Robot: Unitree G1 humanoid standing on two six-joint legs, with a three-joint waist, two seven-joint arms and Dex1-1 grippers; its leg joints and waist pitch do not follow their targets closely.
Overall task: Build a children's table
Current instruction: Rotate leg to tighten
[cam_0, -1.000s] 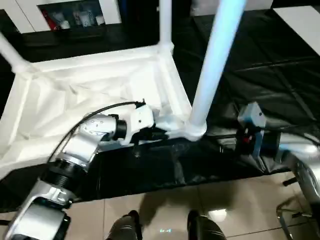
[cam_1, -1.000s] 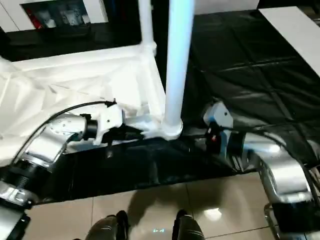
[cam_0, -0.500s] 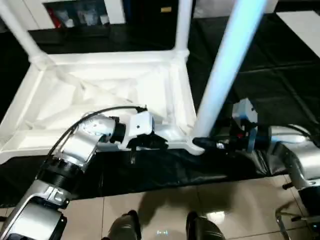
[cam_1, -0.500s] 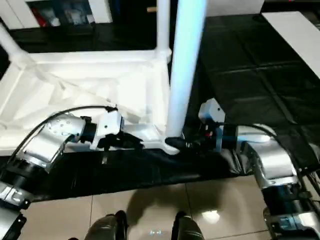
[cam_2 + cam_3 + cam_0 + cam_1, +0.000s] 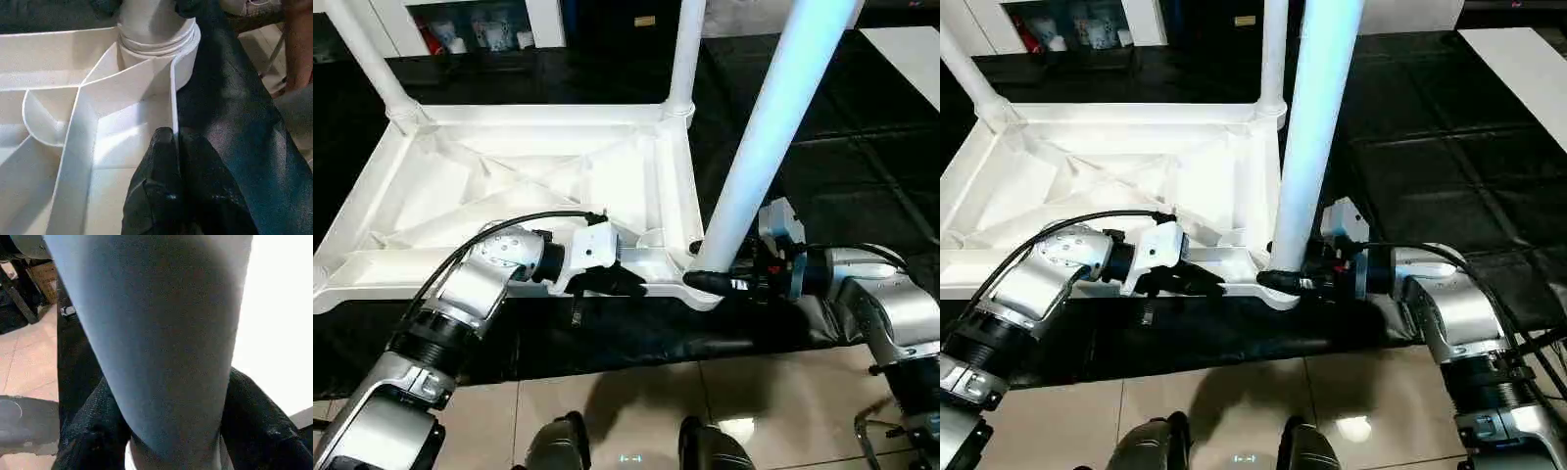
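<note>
The upturned children's table lies on the black table. Left gripper jaws pinch its near rim shut. Right gripper jaws straddle the near-right leg base, closing; next, likely screwing it tight.

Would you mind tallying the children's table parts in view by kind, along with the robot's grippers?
Table top: 1
Legs standing in corner sockets: 3, near right, far right, far left
Grippers: 2, left gripper, right gripper
Total: 6
</note>
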